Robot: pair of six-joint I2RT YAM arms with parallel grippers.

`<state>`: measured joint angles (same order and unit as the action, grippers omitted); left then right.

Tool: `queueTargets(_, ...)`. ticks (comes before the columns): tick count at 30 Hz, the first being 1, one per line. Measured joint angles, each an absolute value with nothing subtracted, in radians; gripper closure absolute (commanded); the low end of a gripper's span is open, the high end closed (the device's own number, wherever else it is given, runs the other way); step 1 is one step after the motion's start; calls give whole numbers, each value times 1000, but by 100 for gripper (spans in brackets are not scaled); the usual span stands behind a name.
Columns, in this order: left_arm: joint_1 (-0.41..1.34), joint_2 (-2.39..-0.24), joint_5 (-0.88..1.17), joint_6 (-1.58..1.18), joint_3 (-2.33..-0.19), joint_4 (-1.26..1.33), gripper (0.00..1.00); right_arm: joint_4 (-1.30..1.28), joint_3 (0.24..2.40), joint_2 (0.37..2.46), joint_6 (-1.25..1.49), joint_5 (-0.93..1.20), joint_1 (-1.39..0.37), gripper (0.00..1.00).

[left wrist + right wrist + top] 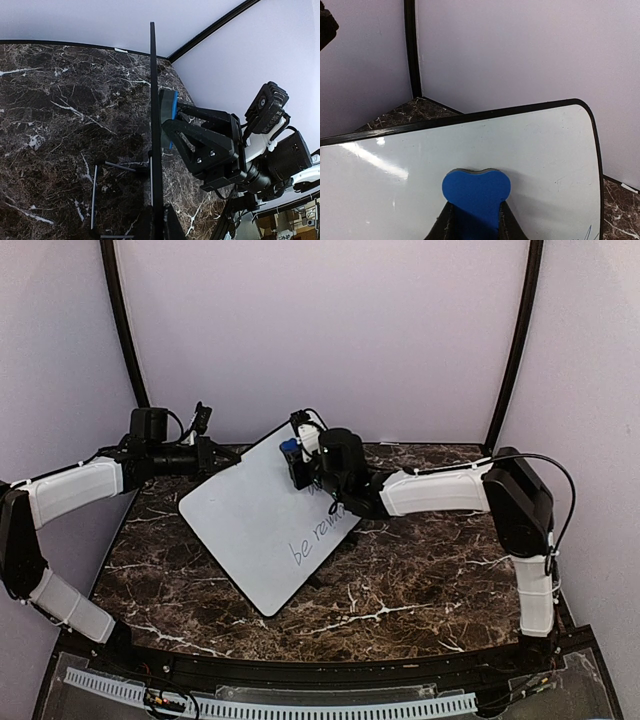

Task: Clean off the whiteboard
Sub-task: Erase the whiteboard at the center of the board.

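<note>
So here's where we're at: the whiteboard is around the middle of the bench, a bit to the left. It's tipped up on a slant, near corner down on the marble and far side raised. Our left pincer is clamped on its far-left edge, pinching across the thin rim. Our right pincer is closed on the blue eraser, which sits flat against the face up near the far corner. The only writing we can spot is on the near-right part of the face, running up to just below the eraser. The rest looks clean. As for handling, we'd call this a thin, stiff, fairly light panel with a slick, glossy face; there's a glare streak across it in the right wrist view. So the face is no place to grab, and the rim is the spot, just like the left side has it. We reckon that with only one edge held it'll want to pivot or bow if we lean on it far from the clamp, so moderate pressure seems smart. There's a skinny wire stand behind it that looks too flimsy to count on. The eraser looks soft enough to squash a little.
</note>
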<state>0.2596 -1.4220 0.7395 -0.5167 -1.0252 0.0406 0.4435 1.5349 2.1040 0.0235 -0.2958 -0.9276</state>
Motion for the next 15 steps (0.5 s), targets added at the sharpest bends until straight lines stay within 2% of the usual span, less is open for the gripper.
queueTargets(6, 259, -1422, 724, -523, -1025, 41, 100, 421, 1581, 2130, 33, -271, -884, 80)
queueTargets(15, 259, -1422, 731, -528, -1025, 43, 100, 371, 1610, 2158, 62, -252, -715, 80)
